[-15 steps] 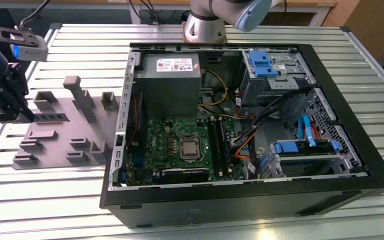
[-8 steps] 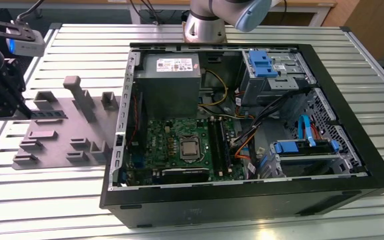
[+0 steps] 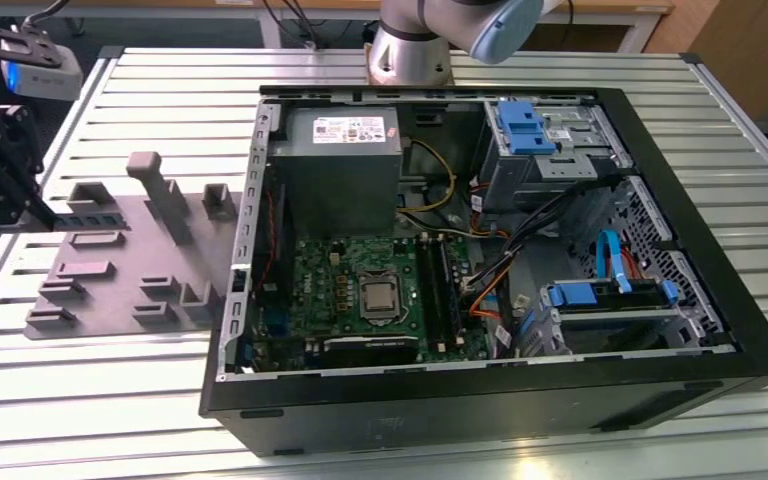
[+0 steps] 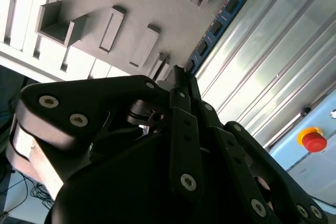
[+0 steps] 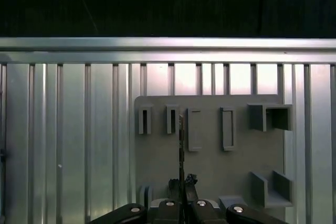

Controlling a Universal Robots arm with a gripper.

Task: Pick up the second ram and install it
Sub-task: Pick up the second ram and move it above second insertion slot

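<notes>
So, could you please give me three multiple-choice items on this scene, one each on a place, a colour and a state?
1. Where is the ram? A seated in a slot; B in the hand, by the fixture; C flat on the table.
2. What colour is the ram's board? A red; B yellow; C blue.
3. The case is: A open; B closed by a panel; C wrapped in foil.

Answers:
1. B: both wrist views show the hand pinching the ram, with the grey fixture behind it.
2. C: it looks blue in the second wrist view.
3. A: the motherboard lies exposed in the exterior view.
</notes>
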